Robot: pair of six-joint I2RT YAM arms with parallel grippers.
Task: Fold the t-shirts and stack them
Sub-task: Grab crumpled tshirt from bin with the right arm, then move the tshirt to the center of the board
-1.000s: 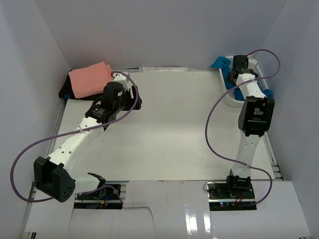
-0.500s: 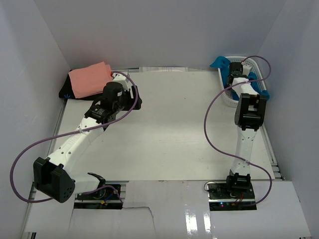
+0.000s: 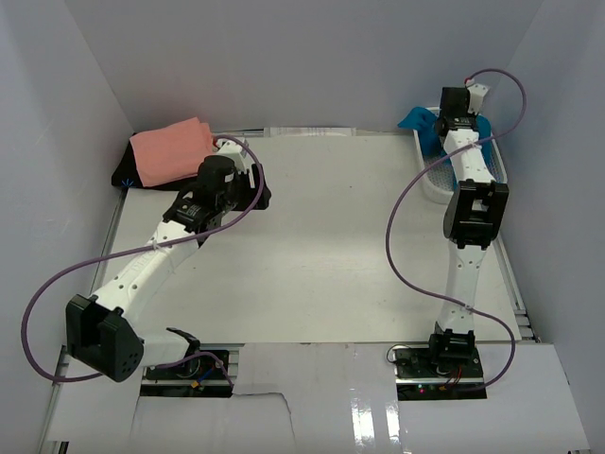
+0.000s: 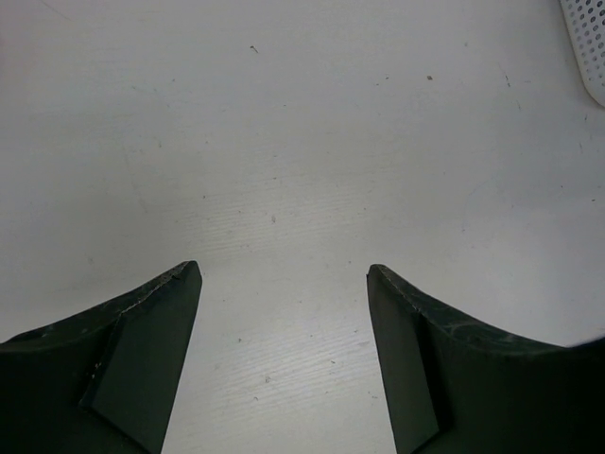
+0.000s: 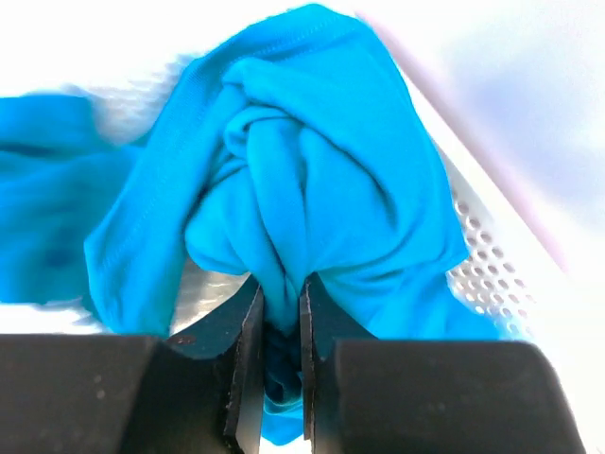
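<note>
Teal-blue t-shirt (image 5: 312,180) lies bunched in the white mesh basket (image 5: 487,260) at the far right corner of the bench (image 3: 321,246); some of its cloth hangs over the basket's far left rim; the right pincer (image 5: 280,307) is clenched on a twisted fold of this shirt, its two black fingers pressed close with blue cloth squeezed between them; the right arm reaches straight out from its base to the basket. Salmon-pink t-shirt (image 3: 170,149) rests as a flat, roughly rectangular bundle at the far left corner, lying on a black mat (image 3: 126,176), well apart from the blue one; the left pincer (image 4: 284,274) is released, its fingers spread wide and pointing at bare white bench surface; it sits just beside the near right edge of the pink shirt, not touching it.
</note>
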